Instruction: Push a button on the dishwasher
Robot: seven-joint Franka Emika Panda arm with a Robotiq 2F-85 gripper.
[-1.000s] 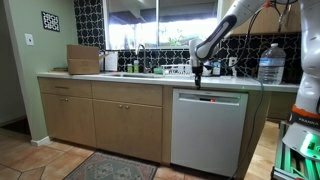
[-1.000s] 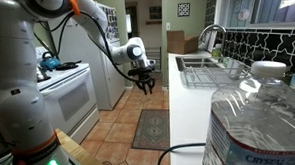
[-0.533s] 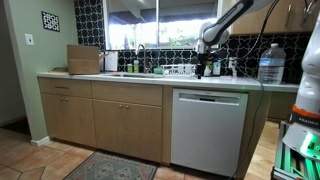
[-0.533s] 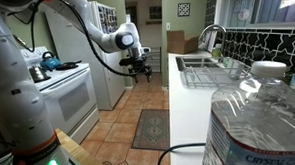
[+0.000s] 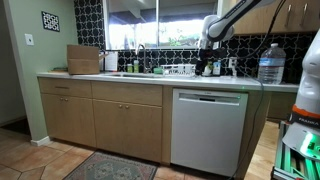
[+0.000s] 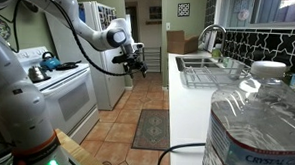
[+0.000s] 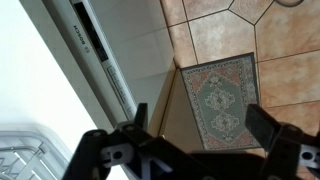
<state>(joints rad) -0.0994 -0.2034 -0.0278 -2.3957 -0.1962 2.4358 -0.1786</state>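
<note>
The dishwasher is a silver-grey front under the counter, with a narrow control strip along its top. My gripper hangs in front of the counter, well over that strip and clear of it. In an exterior view the gripper floats out in the aisle beside the counter, and the dishwasher is hidden there. The wrist view looks down past the open gripper at the dishwasher's control strip on the upper left. Nothing sits between the dark fingers.
A patterned rug lies on the tile floor below. Tan cabinet doors adjoin the dishwasher. A large water bottle, a dish rack and a faucet occupy the counter. A white stove stands across the aisle.
The gripper has risen from just in front of the dishwasher's top strip to above counter height. Its jaws have gone from partly open to wide open.
</note>
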